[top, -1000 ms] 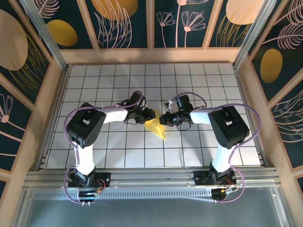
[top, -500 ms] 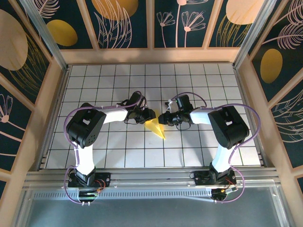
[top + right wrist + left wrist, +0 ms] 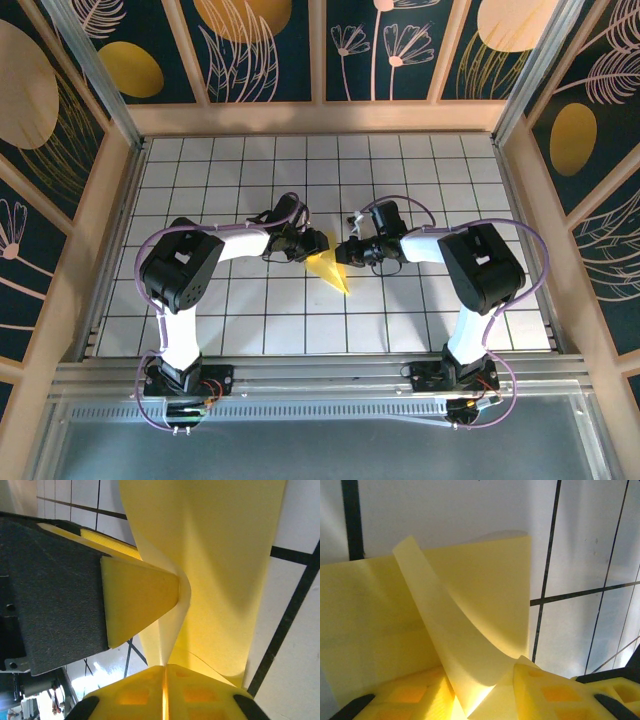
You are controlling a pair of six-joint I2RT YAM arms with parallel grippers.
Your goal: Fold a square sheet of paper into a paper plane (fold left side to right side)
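"What sort of place was it?"

"A white tabletop [image 3: 200, 180], ruled into square tiles by black lines. It was boxed in by pale wooden framing [image 3: 320, 118] and dark wall panels [image 3: 265, 75] painted with golden ovals and line-drawn flowers. Two white-and-black arms [image 3: 180, 270] reached in from the near edge and met around the middle."

"And the paper?"

"The thin yellow paper sheet [image 3: 333, 272] lay near the centre of the table, right between the two grippers. It was creased to a narrow triangle with its tip pointing toward the near right. Part of it lay flat on the tiles, and one flap stood up in a soft curl."

"What was the left gripper [image 3: 312, 243] doing?"

"It sat at the sheet's far left corner. Its two yellow fingers [image 3: 555, 692] stood apart, and the curled flap ran down into the gap between them. From the other wrist I saw one yellow fingertip [image 3: 140, 597] touching the curl from the side. I couldn't tell whether the second finger touched the paper."

"And the right gripper [image 3: 347, 250]?"

"It was just beside the left one, facing it across the flap. Its yellow pads [image 3: 130, 697] were pressed together with only a seam between them. The flap's edge ran straight into that seam, so it was nipped on the paper."
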